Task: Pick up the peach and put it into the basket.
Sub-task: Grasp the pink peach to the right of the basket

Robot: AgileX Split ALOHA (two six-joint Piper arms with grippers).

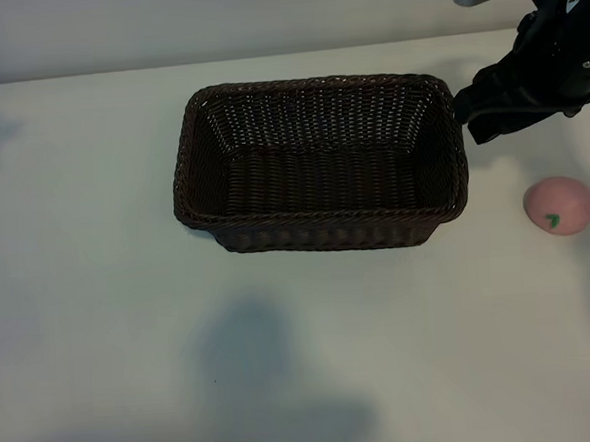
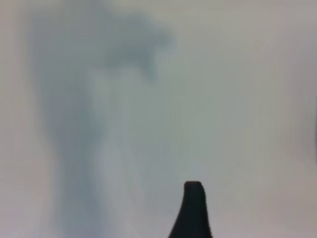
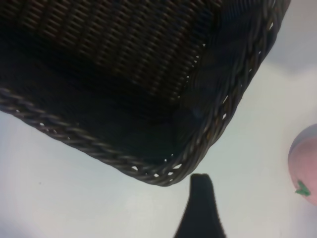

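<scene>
Exterior view: the basket (image 1: 320,164) sits at upper centre on the white tabletop (image 1: 101,323). The peach (image 1: 559,205) lies on the tabletop at right, well outside the basket. The right end effector (image 1: 466,120), at upper right beside the basket's right rim, stands apart and empty. Left end effector (image 2: 192,210): one fingertip shows; state cannot be told.

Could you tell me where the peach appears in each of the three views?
Exterior view: peach on the table at the right edge, beside the basket.
Left wrist view: not in it.
Right wrist view: peach cut off at the frame edge.
Shared landmark: the basket's corner.
</scene>
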